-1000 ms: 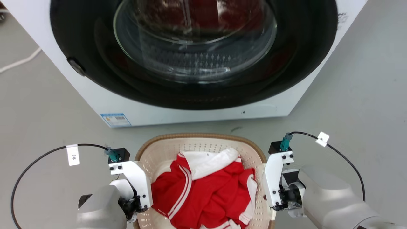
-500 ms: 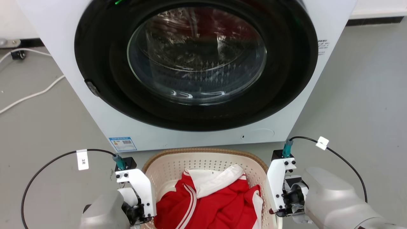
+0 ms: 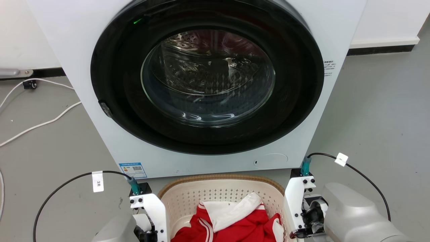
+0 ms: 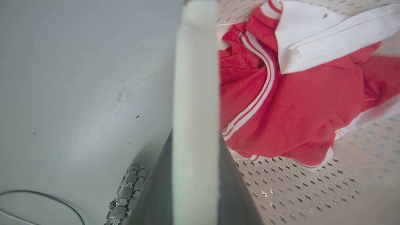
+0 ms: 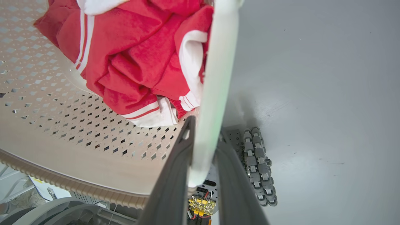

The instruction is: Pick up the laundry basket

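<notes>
Both arms have a firm hold on the load. The left gripper (image 4: 195, 140) is clamped on the left handle (image 4: 195, 78), one dark finger on each side of the white bar. The right gripper (image 5: 203, 131) pinches the right handle (image 5: 218, 62) the same way. Between them hangs the laundry basket (image 3: 215, 195), at the bottom of the head view and close against the robot. A red and white garment (image 3: 242, 225) lies heaped on its perforated floor.

Over the past second the head camera has swung upward. The basket has slid toward the lower edge of that view, yet it sits between the two wrists exactly as before. That suggests the grip has not slipped and the robot is straightening with its load. The right wrist view shows grey floor (image 5: 312, 93) and part of the robot's wheeled base below the basket's rim, so the lift looks under way rather than pending.

Just beyond the brown rim stands the washing machine (image 3: 60, 50), its round glass door (image 3: 207, 75) shut and now fully in frame. A white cable (image 3: 40, 124) trails across the floor to its left, and a pale wall (image 3: 386, 20) closes the scene.
</notes>
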Available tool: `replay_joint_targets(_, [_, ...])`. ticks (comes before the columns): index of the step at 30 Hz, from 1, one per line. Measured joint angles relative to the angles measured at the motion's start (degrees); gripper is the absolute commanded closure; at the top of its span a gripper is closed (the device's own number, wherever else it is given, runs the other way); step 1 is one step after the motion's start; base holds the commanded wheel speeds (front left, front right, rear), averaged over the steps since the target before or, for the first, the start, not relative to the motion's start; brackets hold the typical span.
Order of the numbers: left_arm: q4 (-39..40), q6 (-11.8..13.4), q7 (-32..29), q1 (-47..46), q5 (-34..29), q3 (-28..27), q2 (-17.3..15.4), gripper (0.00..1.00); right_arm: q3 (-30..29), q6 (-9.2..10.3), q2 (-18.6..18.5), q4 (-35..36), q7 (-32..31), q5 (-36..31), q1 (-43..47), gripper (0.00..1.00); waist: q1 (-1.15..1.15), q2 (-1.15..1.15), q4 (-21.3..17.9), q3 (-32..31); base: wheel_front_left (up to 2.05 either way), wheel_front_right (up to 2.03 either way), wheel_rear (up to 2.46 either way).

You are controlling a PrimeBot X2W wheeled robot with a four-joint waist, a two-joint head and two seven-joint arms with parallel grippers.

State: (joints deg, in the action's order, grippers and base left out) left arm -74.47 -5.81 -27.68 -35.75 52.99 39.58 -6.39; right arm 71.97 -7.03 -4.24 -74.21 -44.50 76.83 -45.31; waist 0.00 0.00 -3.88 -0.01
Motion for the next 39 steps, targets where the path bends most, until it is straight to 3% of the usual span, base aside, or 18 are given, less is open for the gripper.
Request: replay_joint_targets(39, [0.0, 0.3, 2.0, 3.2, 0.3, 2.0, 0.9, 1.0, 0.2, 0.0, -0.1, -0.3, 1.1, 0.2, 4.0, 1.0, 0.0, 0.0, 0.2, -3.7, 0.0, 0.0, 0.0])
